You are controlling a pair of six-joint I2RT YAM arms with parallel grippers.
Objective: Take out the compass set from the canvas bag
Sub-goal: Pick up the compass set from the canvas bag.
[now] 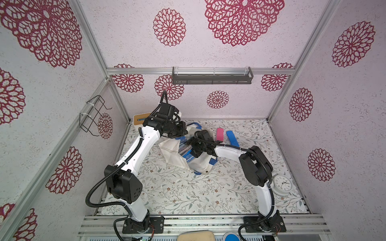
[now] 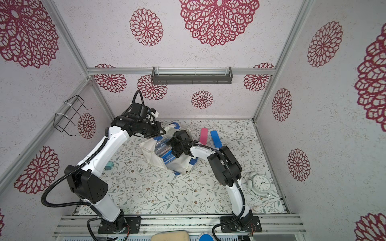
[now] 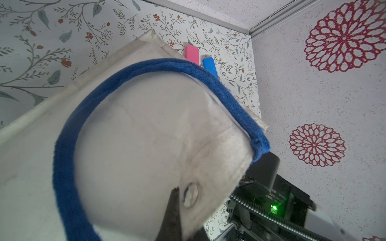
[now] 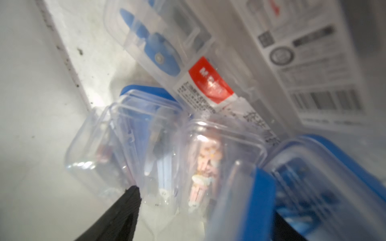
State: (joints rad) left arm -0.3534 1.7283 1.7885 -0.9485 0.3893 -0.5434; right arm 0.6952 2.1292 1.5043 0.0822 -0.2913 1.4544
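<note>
Right wrist view: my right gripper [image 4: 206, 206] stands wide among clear cases [image 4: 125, 150] inside the canvas bag [image 1: 173, 154], the compass set [image 4: 150, 48] just ahead; my left gripper [image 1: 183, 131] pinches the bag's rim.

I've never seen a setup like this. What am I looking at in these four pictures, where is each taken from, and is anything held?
Two white-and-black robot arms stand at a flowered table. Two pictures look down from overhead, nearly alike; two come from cameras on the arms' wrists. On the table lie the canvas bag, a pink case, a blue case and a white alarm clock. The left tool is shut on the bag's rim, lifting it. The right tool reaches inside, jaws apart, among clear plastic cases; it grips nothing that I can see.
</note>
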